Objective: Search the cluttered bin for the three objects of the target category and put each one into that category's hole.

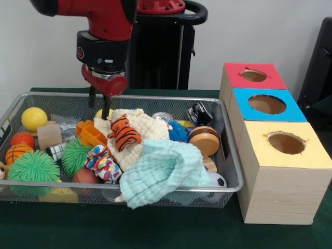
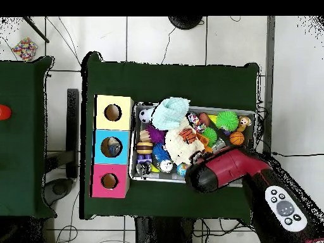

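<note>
A wire mesh bin [image 1: 155, 185] holds a heap of toys. A striped tiger plush [image 1: 124, 132] lies on a cream cloth [image 1: 136, 120], with a light teal cloth [image 1: 161, 172] in front of it. Around them are a yellow ball [image 1: 34, 119], green spiky balls [image 1: 34, 166], a small basketball [image 1: 17, 152], a wooden yo-yo [image 1: 204, 140] and a soccer ball [image 1: 218, 180]. My gripper [image 1: 98, 108] hangs open over the back part of the heap, just left of the tiger, with nothing between its fingers. In the overhead view the arm's head [image 2: 204, 178] hides it.
Right of the bin stands a wooden box with three holes: red top [image 1: 253, 75], blue top [image 1: 266, 104], yellow top [image 1: 286, 142]. From above, the yellow top [image 2: 112, 112], blue top [image 2: 112, 147] and red top [image 2: 109, 181] lie left of the bin [image 2: 253, 149].
</note>
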You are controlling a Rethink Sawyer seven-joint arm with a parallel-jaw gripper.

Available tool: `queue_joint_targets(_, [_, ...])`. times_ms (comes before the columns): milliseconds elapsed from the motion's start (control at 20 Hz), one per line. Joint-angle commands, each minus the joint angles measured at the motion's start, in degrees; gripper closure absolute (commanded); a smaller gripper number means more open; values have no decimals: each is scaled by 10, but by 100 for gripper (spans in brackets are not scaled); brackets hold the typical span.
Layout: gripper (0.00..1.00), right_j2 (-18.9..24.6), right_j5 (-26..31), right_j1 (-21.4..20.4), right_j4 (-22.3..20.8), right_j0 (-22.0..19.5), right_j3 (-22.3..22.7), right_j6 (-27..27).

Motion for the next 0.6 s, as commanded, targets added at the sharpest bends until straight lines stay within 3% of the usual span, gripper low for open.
queue_joint_targets(50, [0, -76, 61, -17, -69, 24, -61, 52])
queue_joint_targets(400, [0, -79, 38, -11, -44, 15, -59, 31])
queue_joint_targets(600, [0, -56, 25, -8, -5, -18, -48, -3])
